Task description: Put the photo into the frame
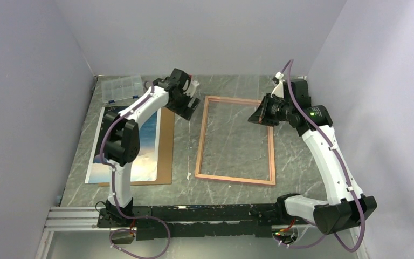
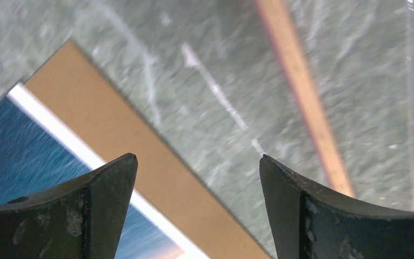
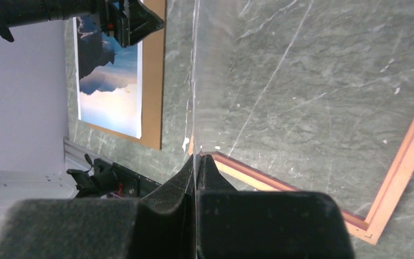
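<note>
- Left arm: stretched forward, wrist bent down; left gripper [image 2: 197, 162] spread wide and holding nothing, above the table [image 1: 186, 145] between board [image 1: 166, 145] and frame [image 1: 234, 179]
- Right arm: wrist turned inward; right gripper [image 3: 197, 159] pinching the edge of a clear sheet [image 3: 194, 81] over the frame
- Photo [image 1: 145, 151]: picture side up on the board, left of the frame

Sea photo [image 1: 145, 151] face-up, pinkish frame [image 1: 234, 179] flat beside
</note>
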### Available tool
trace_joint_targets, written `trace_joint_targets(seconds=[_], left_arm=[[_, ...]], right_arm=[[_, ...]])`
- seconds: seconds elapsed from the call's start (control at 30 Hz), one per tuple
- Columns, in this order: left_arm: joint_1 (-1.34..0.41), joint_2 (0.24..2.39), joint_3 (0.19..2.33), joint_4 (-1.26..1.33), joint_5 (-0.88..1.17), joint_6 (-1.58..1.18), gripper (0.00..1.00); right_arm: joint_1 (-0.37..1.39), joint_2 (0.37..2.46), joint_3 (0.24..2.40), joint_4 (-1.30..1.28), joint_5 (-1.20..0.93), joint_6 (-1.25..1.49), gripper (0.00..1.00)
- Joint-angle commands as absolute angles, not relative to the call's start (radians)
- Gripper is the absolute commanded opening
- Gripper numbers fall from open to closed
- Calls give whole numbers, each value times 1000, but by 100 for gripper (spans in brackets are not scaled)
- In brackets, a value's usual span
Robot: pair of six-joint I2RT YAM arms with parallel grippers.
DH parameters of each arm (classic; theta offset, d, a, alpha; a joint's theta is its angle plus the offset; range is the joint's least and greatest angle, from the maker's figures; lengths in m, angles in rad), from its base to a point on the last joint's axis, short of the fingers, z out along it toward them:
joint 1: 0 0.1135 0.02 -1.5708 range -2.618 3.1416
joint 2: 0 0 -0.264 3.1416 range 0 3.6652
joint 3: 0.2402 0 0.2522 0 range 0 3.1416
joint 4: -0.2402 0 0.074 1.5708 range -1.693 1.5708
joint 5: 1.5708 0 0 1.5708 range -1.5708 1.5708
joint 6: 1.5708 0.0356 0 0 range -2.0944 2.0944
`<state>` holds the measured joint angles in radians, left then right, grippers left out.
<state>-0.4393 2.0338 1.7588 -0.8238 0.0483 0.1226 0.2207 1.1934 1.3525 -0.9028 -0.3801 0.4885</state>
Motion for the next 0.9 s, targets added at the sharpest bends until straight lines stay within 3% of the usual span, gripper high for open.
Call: trace_joint_targets(seconds=[0.0,0.4,0.6,0.73,0.87], left_arm=[[-520,2129,1835,-870,200,47,89],[-581,2250,1909,-813,220,-46,75],[-581,2220,1799,-790,136,-53,66],[-575,2161,1680,-749,110,-48,50],[-557,2127,1603,-743,97,-65,48]], right_arm=[[217,1148,1423,-947,-302,457,0],[206,1085,1393,-997,-270,461,0],[206,1094,1364,-958,-312,473,0],[206,1115,1341,-919,-351,485,0],[206,1135,1321,-881,-375,492,0]])
